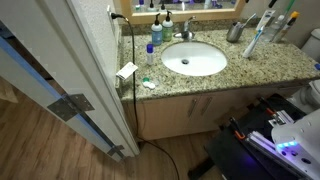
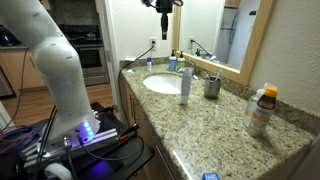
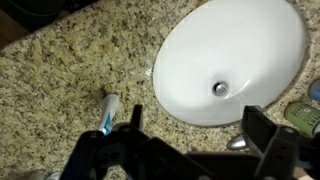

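Above the granite counter [image 3: 60, 70], the pincer [image 3: 200, 138] hangs open and empty over the edge of the sink [image 3: 200, 50]

speckled beige, brown and black on the granite countertop [image 3: 60, 70]. plain white on the oval sink [image 3: 230, 45], silver at its drain [image 3: 221, 88]. white with a blue end on the tube [image 3: 108, 112]. black on the gripper [image 3: 192, 128]. brown wood grain on the floor [image 1: 50, 150]. white on the robot arm [image 2: 55, 60].

No writing can be read on the tube [image 3: 108, 112] or bottle [image 2: 185, 85]
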